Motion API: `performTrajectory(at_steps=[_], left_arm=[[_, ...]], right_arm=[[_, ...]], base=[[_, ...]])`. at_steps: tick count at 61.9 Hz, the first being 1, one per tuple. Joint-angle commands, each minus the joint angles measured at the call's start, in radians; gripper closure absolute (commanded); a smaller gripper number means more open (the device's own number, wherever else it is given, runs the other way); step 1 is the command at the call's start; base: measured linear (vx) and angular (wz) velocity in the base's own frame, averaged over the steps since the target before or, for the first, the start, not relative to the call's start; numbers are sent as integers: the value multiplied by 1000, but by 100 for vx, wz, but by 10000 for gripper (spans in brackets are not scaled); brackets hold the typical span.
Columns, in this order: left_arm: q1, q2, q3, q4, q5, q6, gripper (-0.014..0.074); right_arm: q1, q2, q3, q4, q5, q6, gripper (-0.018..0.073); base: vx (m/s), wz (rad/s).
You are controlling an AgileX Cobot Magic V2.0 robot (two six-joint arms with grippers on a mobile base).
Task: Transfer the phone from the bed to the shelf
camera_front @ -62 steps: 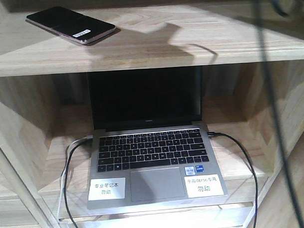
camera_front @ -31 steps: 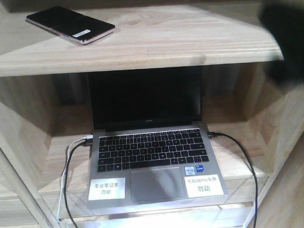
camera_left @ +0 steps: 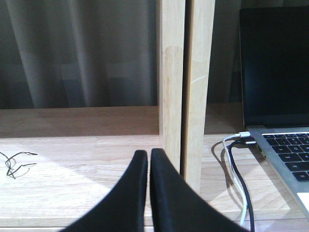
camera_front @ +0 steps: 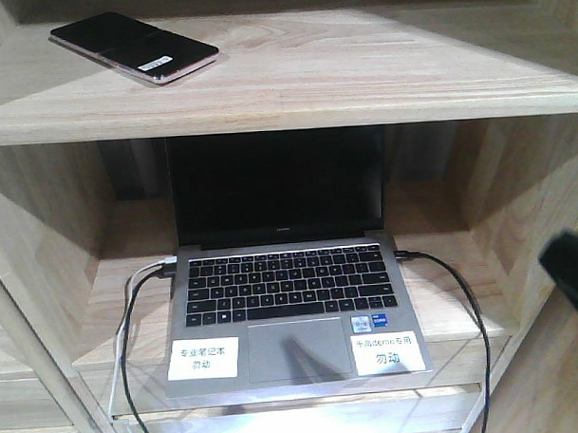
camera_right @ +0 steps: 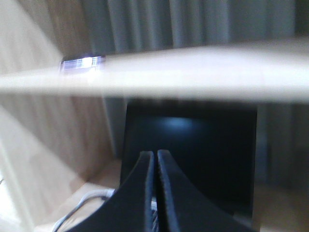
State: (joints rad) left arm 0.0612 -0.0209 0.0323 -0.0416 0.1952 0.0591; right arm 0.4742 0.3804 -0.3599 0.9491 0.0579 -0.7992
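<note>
Phone (camera_front: 134,47) lay flat on the top board of the shelf (camera_front: 360,76), at about 10 o'clock in the front view, screen up, white sticker toward the near end, pinkish edge facing the camera. It sat well inside the board's front lip and nothing touched it; judged as set down, with the placing done. Bed not in any view.

In the right wrist view the phone (camera_right: 83,62) showed only as a bright sliver on the board's edge at 10 o'clock, blurred; the board crossed the frame as a pale smear.

Right gripper (camera_right: 155,159): fingers pressed together with a hairline gap, nothing between them. It sat below the top board, facing the laptop (camera_front: 286,274) screen. A dark blurred shape at 4 o'clock in the front view was probably this arm, cut off by the frame edge; could not confirm.

Left gripper (camera_left: 148,159): fingers likewise closed and empty, low in front of a shelf upright (camera_left: 186,87), well apart from the phone.

The laptop stood open in the compartment under the phone, cables (camera_front: 131,317) plugged in at its left and right. Label text on its palm rest readable in the front view. Curtain (camera_left: 77,53) behind the shelf.
</note>
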Motion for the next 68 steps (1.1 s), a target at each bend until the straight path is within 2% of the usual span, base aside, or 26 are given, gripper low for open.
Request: performTrajectory(at_steps=[1,68], left_arm=[[0,-7,7,-9,-73,0,595],[0,-7,7,-9,-73,0,595]], right_arm=[[-4,-32,15,11,-33,2,564],[-4,-58,41,4,-42,3,564]], base=[[0,0],[0,0]])
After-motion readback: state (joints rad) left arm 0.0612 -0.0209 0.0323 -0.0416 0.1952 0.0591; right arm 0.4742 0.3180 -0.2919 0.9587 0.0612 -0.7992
